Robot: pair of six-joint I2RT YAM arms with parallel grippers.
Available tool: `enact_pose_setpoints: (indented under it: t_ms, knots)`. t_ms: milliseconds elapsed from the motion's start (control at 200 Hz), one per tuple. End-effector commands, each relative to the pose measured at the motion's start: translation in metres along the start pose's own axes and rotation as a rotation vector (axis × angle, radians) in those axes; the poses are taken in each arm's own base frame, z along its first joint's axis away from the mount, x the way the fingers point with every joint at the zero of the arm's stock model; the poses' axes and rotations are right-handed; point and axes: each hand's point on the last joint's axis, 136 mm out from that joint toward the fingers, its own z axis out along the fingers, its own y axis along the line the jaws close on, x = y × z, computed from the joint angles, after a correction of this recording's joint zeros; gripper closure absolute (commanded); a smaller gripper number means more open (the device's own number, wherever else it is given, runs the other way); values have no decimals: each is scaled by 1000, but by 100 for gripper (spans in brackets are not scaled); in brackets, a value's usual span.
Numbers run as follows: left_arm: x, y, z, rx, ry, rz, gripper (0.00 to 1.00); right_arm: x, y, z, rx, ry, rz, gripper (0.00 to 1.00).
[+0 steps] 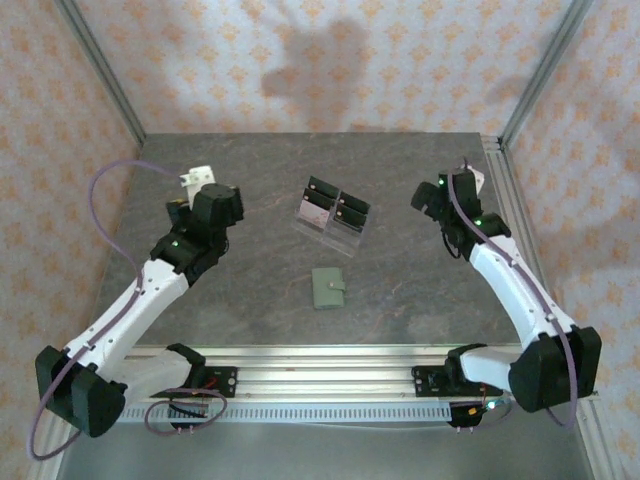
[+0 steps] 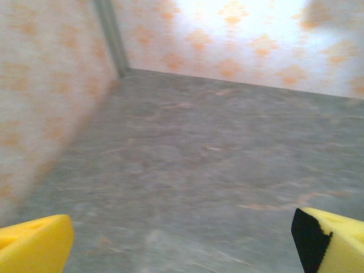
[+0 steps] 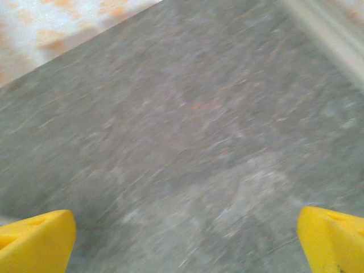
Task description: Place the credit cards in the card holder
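Observation:
The card holder (image 1: 328, 287) is a small sage-green wallet lying flat on the table, near the front centre, with its tab and snap facing up. The credit cards are in the clear stand at mid-table. My left gripper (image 1: 195, 180) hovers over the back left of the table, well away from the wallet. In the left wrist view its yellow pads (image 2: 34, 244) stand wide apart, so the left gripper (image 2: 182, 242) is open over bare tabletop. My right gripper (image 1: 465, 180) is at the back right. Its pads (image 3: 335, 239) are also far apart, and the right gripper (image 3: 185, 242) is open and holds nothing.
A clear stand holding black cards and a pink one sits behind the wallet at mid-table. Patterned walls and metal frame posts (image 1: 100, 70) enclose the grey table (image 1: 400, 290). A rail (image 1: 320, 380) runs along the near edge by the arm bases.

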Motion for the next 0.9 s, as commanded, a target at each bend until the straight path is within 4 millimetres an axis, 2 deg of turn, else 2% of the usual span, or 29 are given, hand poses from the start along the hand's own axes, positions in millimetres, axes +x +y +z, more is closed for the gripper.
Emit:
enact_pose_setpoints:
  t_ms: [0, 205, 375, 565, 641, 691, 786, 821, 896]
  knots:
    - [6, 24, 18, -105, -65, 32, 0, -8, -34, 19, 139, -85, -24, 1]
    - [63, 32, 51, -148, -59, 47, 0, -1, -58, 45, 180, -210, -61, 1]
    - [112, 37, 77, -179, -18, 43, 0, 14, -60, 69, 178, -229, -149, 1]
    - [107, 27, 89, -86, -69, 6, 0, 33, -55, 95, 117, -273, -209, 1]
    - [105, 24, 94, -52, -72, 14, 0, 35, -56, 99, 96, -317, -228, 0]
    - [109, 19, 97, -10, -82, 26, 0, 33, -56, 100, 62, -341, -215, 0]
    - [116, 9, 105, 47, -83, 27, 0, 50, -63, 107, -5, -368, -181, 0]
    - [121, 4, 109, 69, -76, 42, 1, 48, -65, 102, -19, -430, -160, 0]
    - [126, -4, 115, 99, -74, 62, 2, 52, -62, 104, -32, -378, -180, 0]
